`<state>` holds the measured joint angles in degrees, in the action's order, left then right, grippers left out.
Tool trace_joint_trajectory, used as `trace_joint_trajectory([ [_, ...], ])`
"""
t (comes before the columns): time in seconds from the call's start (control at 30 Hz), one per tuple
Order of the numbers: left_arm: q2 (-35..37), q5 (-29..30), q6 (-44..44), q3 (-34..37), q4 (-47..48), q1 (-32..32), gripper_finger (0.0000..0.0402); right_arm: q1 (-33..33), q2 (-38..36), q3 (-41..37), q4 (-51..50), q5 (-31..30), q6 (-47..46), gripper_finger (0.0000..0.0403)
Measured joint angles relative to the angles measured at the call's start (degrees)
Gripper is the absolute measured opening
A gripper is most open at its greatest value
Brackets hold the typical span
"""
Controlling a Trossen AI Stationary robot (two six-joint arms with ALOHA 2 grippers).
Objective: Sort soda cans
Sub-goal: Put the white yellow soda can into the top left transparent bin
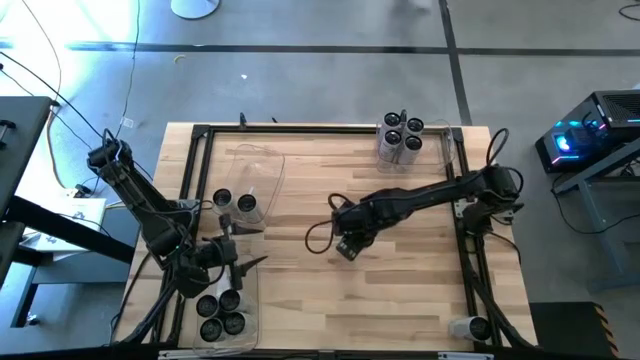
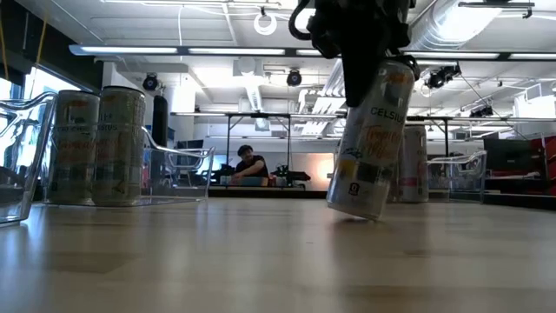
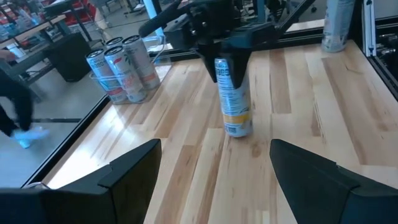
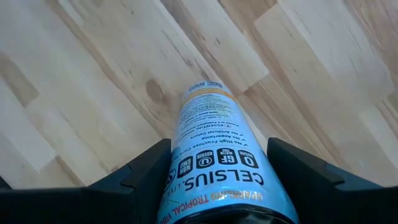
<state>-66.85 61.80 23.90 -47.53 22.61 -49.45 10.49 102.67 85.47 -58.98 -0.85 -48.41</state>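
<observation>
Inspection of the table (image 1: pixel 400 300) shows the right gripper (image 1: pixel 350 243) positioned near the middle of the wooden surface, its fingers clamped on the upper part of a silvery-white soda can (image 2: pixel 372 139). That can is seen tilted in the low view, with only its lower edge at or just above the tabletop; contact cannot be confirmed. The can's label is read as "CELSIUS" in the right wrist view.

The left gripper (image 1: pixel 243 262) is held at the near left part of the table with its fingers spread wide and nothing between them. It is placed just beside a clear bin (image 1: pixel 250 318) in which four dark-topped cans (image 1: pixel 220 312) are stood upright.

Two further cans (image 1: pixel 235 201) are noted in a second clear bin (image 1: pixel 262 160) at the left. A group of four cans (image 1: pixel 402 137) is recorded at the far right corner of the table.

A seated person (image 2: pixel 251 165) is observed in the room beyond the table.
</observation>
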Motion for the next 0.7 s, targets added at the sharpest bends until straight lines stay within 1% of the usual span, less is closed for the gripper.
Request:
trace_joint_trajectory([
  [0.37,0.00,0.00,0.96,0.00,0.04,0.00,0.0296,-0.14,0.02,-0.04,0.82,0.32,-1.04,0.0233],
  [0.53,0.00,0.00,0.99,0.00,0.04,0.00,0.0296,-0.12,0.09,-0.07,4.05,0.31,-0.34,0.0263],
  [0.7,0.00,0.00,0.98,-0.01,0.15,0.00,0.0296,-0.12,0.09,-0.07,7.07,0.32,0.58,0.0270],
])
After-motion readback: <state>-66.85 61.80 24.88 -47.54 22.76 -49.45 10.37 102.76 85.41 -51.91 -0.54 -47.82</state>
